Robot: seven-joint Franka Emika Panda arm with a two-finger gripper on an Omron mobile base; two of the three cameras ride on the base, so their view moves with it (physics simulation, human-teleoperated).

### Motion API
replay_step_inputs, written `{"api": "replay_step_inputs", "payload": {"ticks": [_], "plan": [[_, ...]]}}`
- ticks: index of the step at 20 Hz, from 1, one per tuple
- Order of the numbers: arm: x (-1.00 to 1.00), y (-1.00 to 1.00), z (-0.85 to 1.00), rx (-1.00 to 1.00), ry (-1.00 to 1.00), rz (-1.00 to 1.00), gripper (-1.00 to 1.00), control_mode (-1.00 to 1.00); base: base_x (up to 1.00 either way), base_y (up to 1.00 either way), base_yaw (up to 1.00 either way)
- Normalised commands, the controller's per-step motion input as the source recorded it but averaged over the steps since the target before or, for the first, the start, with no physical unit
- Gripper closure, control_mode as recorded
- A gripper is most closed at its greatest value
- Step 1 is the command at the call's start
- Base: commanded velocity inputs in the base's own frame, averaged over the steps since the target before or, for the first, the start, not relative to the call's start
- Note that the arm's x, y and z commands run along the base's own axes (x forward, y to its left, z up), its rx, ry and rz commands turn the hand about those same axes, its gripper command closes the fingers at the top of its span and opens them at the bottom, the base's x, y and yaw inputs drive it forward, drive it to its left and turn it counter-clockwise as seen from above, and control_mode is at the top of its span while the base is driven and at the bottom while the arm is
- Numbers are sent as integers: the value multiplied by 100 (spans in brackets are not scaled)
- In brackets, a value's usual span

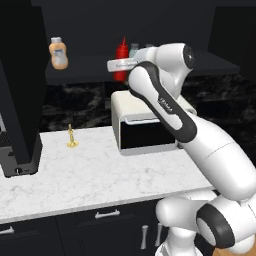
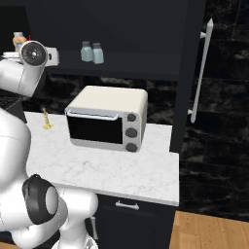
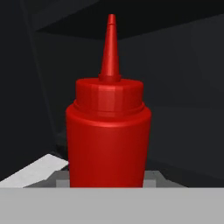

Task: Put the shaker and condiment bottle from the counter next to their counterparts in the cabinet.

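Observation:
The red condiment bottle (image 3: 108, 131) stands upright and very close in the hand view, in front of the dark cabinet interior. My gripper (image 3: 108, 180) is shut on its lower body, a grey finger touching each side. In the left base view the condiment bottle (image 1: 121, 54) is held by the gripper (image 1: 121, 67) just in front of the cabinet shelf (image 1: 80, 75), right of the stout orange bottle (image 1: 58, 53). Two pale grey-blue shakers (image 2: 86, 51) (image 2: 97, 53) stand side by side on the shelf (image 2: 136, 68); one shaker (image 1: 134, 49) peeks out behind my arm.
A cream toaster oven (image 1: 145, 125) sits on the white marble counter (image 1: 100, 170) under the shelf. A small gold candlestick (image 1: 72, 136) stands to its left, and a tall black appliance (image 1: 20, 100) is at the far left. The open cabinet door (image 2: 202, 68) hangs at the right.

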Motion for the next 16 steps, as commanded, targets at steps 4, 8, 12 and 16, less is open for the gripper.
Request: {"api": "replay_step_inputs", "payload": {"ticks": [4,8,12,16], "plan": [[0,18,27,-6,0,3,100,-100,0,0,0],[23,0,-4,3,0,0,100,-100,0,0,0],[57,9,-15,12,-4,0,100,-100,0,0,0],[46,37,-19,10,-9,0,100,-100,0,0,0]]}}
